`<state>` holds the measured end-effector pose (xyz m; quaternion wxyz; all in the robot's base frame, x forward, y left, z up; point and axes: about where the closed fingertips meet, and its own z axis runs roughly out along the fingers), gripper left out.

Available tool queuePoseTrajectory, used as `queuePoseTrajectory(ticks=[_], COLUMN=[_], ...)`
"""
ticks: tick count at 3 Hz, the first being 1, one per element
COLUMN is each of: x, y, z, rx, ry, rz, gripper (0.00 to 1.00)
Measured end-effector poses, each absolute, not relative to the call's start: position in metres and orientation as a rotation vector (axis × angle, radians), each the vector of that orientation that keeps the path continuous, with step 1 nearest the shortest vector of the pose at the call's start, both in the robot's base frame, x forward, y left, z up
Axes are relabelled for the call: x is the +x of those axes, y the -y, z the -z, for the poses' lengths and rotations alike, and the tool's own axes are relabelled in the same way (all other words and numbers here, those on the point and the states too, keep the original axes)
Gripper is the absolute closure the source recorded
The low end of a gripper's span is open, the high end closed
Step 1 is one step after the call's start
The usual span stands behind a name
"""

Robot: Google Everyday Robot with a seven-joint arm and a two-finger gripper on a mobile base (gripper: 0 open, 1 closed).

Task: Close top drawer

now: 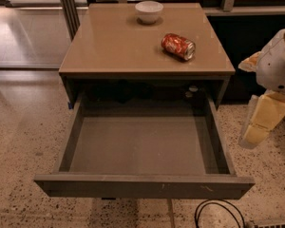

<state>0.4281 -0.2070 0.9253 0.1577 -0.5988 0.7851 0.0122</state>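
Observation:
The top drawer [142, 186] is pulled far out of the cabinet toward me. It is wide, shallow, dark grey and empty inside, and its flat front shows small pale scratches. My gripper [257, 127], with pale yellowish fingers pointing down, hangs to the right of the drawer's right side wall, apart from it and above the floor. The white arm [280, 61] rises behind it at the right edge. The lower drawers are hidden under the open one.
On the tan cabinet top [114, 46] stand a white bowl [149, 11] at the back and a red can [178, 46] lying on its side. A black cable [218, 213] loops on the speckled floor in front. A dark wall lies behind on the right.

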Motion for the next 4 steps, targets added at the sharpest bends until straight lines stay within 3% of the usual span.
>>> queuePoseTrajectory(ticks=[2, 4], x=[0.397, 0.354], y=[0.167, 0.121], z=[-0.871, -0.832], rx=[-1.799, -1.866], ry=[-2.168, -2.100], rz=[-0.204, -0.238], gripper=[0.00, 0.00])
